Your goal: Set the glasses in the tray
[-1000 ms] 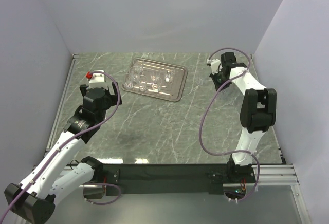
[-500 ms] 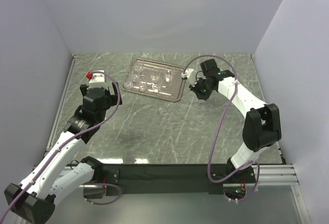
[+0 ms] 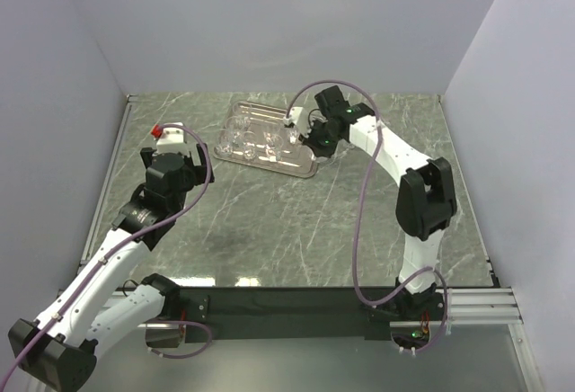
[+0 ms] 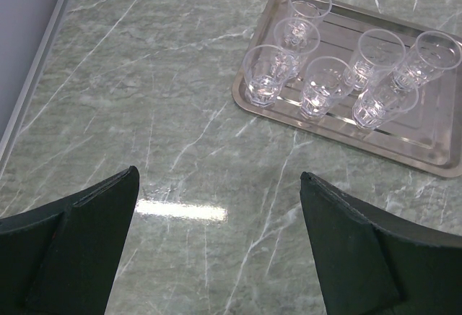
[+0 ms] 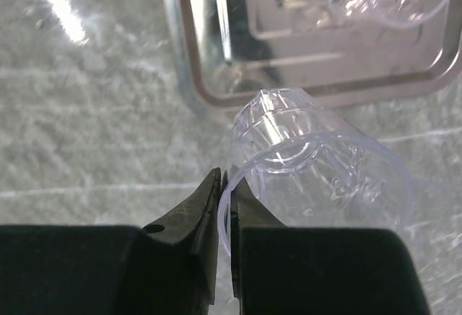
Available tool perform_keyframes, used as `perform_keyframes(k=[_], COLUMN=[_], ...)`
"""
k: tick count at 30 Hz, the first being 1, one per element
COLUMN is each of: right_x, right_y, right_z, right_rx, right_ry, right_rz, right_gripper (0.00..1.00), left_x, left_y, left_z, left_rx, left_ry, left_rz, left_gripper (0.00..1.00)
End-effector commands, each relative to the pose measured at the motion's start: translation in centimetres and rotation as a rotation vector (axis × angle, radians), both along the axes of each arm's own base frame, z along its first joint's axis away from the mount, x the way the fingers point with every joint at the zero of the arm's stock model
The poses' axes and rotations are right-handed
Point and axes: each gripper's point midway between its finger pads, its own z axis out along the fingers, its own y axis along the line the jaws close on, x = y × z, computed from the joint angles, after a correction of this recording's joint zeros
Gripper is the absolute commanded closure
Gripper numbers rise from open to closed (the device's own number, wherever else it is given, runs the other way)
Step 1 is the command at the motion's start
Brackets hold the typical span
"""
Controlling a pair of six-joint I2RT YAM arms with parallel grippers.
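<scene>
The silver tray (image 3: 311,170) lies at the back middle of the marble table, with several clear glasses (image 3: 239,135) standing in it. My right gripper (image 3: 308,138) hovers at the tray's right end. In the right wrist view this gripper (image 5: 225,181) is shut on the rim of one clear glass (image 5: 317,170), which hangs over the tray's rim (image 5: 189,76) and the table beside it. My left gripper (image 4: 218,175) stands open and holds nothing, above bare marble short of the tray (image 4: 433,162) and its glasses (image 4: 323,95).
Grey walls close in the table on three sides. A metal rail (image 3: 108,176) runs along the left edge and a black base bar (image 3: 287,307) along the near edge. The right arm's purple cable (image 3: 359,221) loops above the table's right half.
My right arm has swung left from the table's back right to the tray's right end, its gripper staying shut. The left arm has not moved.
</scene>
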Motion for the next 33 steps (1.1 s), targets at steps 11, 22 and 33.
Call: perform_keyframes(k=[11,22,33], right_x=[6.1,7.9,8.0], right_y=[4.1,4.2,3.8], right_z=[-0.8,-1.7,1.1], right_rx=[-0.016,-0.044,-0.033], right_ry=[-0.092,-0.116,-0.177], right_rz=[-0.013,-0.047,-0.077], right_gripper=[0.99,0.83,0.67], left_x=[0.7,0.7,0.5], left_y=[-0.1,-0.2,0.0], left_z=[0.1,0.2,0.4], left_rx=[0.003,-0.001,-0.004], left_ry=[-0.015,-0.016,-0.024], left_rz=[0.000,-0.008,0.000], left_gripper=[0.01,0.00,0.01])
